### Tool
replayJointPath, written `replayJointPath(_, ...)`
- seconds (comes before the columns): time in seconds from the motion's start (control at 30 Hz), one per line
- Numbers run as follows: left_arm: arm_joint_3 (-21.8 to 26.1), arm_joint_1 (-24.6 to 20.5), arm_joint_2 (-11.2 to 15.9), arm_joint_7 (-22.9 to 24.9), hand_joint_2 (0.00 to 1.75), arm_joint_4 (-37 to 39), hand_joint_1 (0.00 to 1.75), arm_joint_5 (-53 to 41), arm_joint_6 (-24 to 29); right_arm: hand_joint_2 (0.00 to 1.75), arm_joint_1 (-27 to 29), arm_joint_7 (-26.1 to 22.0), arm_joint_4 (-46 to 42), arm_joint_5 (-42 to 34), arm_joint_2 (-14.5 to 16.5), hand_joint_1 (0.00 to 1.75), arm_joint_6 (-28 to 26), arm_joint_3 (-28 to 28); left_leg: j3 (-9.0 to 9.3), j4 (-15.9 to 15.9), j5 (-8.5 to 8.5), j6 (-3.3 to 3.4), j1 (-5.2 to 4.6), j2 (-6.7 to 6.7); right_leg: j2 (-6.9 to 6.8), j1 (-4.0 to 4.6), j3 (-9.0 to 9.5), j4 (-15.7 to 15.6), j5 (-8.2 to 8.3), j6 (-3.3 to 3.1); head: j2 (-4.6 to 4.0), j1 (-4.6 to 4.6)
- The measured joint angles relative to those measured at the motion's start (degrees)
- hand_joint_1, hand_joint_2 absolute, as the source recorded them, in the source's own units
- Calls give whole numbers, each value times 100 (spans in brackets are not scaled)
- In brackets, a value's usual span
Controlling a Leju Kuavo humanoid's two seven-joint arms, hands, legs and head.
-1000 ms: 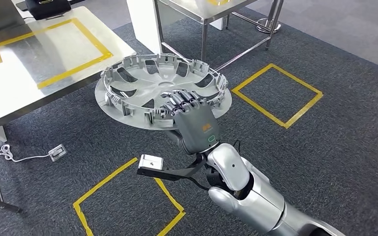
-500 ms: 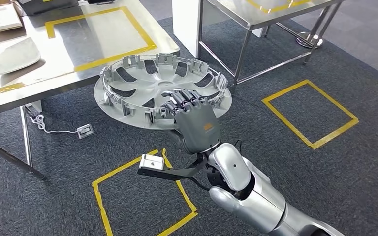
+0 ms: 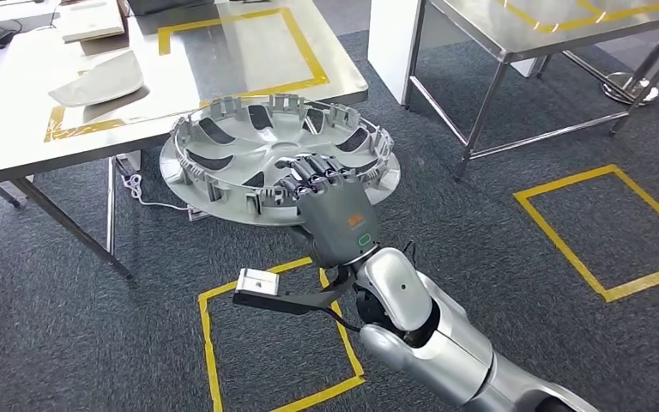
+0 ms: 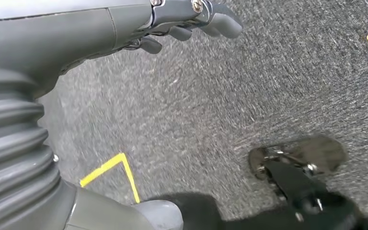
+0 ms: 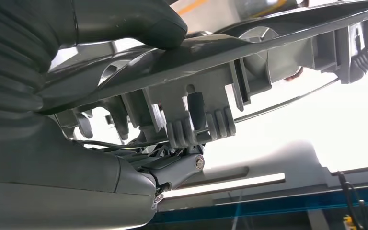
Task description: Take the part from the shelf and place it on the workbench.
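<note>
From the head view, the right hand (image 3: 336, 219) grips the near rim of the part (image 3: 257, 150), a grey wheel cover carried flat with its ribbed inner side up. The cover hangs in the air just off the near edge of the workbench (image 3: 34, 146), its far rim overlapping that edge and a corner of the yellow tape rectangle (image 3: 305, 60) marked on the top. A grey curved panel (image 3: 99, 84) lies on the workbench well beyond the cover. A second metal table (image 3: 515, 34) stands to the right of the workbench, with a strip of dark carpet (image 3: 498, 257) between them.

In the left wrist view, the left hand (image 4: 187, 24) hangs above the carpet, holding nothing, its fingers loosely curled and apart.

The right wrist view adds the grip itself: the thumb (image 5: 124, 21) presses one face of the cover's rim while the fingers (image 5: 172, 175) hook among the clips on the other.
</note>
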Motion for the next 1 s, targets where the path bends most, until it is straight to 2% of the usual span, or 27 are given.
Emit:
replayJointPath(0.03,0,-7,-1,-2,175,0,0,1,0,175,0,-2,-1,0,0,175,3,-2,-179,387,-162,-16,7,74,-91,9,0,2,-5,-10,0,-4)
replayJointPath(0.07,0,-8,-2,-3,175,1,0,2,0,175,1,-5,0,-1,0,175,5,-2,-302,667,-250,-29,14,102,-181,15,2,3,-12,-17,0,-4)
replayJointPath(0.1,0,-6,-2,-4,175,2,0,2,0,175,1,-9,0,-2,0,175,7,-2,-327,754,-238,-37,17,116,-266,18,4,6,-18,-18,1,-5)
replayJointPath(0.13,0,-2,-1,-4,175,3,0,2,0,175,1,-9,-1,-3,1,175,9,-1,-230,605,-127,-36,18,140,-348,20,10,10,-27,-14,1,-5)
replayJointPath(0.2,0,-2,7,-3,175,3,0,2,0,175,1,0,-6,3,5,175,12,-2,206,-162,178,-6,8,272,-472,24,24,27,-55,17,1,-5)
replayJointPath(0.23,0,-4,10,-2,175,2,0,1,0,175,1,6,-15,12,7,175,10,-7,402,-507,274,36,-6,333,-516,35,25,39,-72,44,0,-1)
replayJointPath(0.27,0,-2,13,4,175,1,0,-4,-1,175,5,11,-31,23,11,175,2,-11,521,-718,310,80,-23,369,-547,46,26,46,-83,75,1,4)
replayJointPath(0.33,0,18,17,26,175,3,0,-20,-2,175,15,19,-73,45,15,175,-28,-19,556,-797,306,168,-54,343,-597,67,28,40,-84,137,2,15)
replayJointPath(0.4,0,31,19,56,175,6,0,-44,-4,175,25,23,-120,57,17,175,-65,-27,560,-815,320,223,-52,303,-545,60,37,28,-86,190,2,20)
replayJointPath(0.5,0,8,14,102,175,4,0,-79,-8,175,30,1,-174,79,17,175,-135,-42,577,-822,325,250,-49,263,-385,52,67,-13,-93,62,0,37)
replayJointPath(0.53,0,5,13,117,175,5,0,-87,-10,175,31,-10,-189,88,17,175,-164,-46,576,-818,320,257,-47,254,-386,52,79,-32,-85,31,0,41)
replayJointPath(0.77,0,-6,11,179,175,7,0,-158,-5,175,107,-84,-221,115,17,175,-299,-63,562,-805,314,276,-56,252,-385,42,92,-77,-36,198,1,41)
replayJointPath(0.83,0,-8,18,178,175,6,0,-178,2,175,129,-92,-221,118,16,175,-309,-65,543,-837,286,336,-70,248,-394,18,116,-61,41,289,1,41)
replayJointPath(0.9,0,-10,23,169,175,5,0,-187,7,175,144,-93,-221,121,11,175,-333,-69,629,-957,281,433,-65,220,-368,-6,136,-2,120,377,1,48)
replayJointPath(0.93,0,-15,22,162,175,4,0,-191,10,175,144,-97,-223,121,8,175,-354,-72,701,-1025,305,466,-45,203,-297,-11,96,87,72,385,2,54)
replayJointPath(1.0,0,-35,14,154,175,3,0,-199,15,175,138,-109,-225,116,-3,175,-394,-75,781,-1093,362,485,-18,168,-117,-28,-137,509,-268,359,2,61)
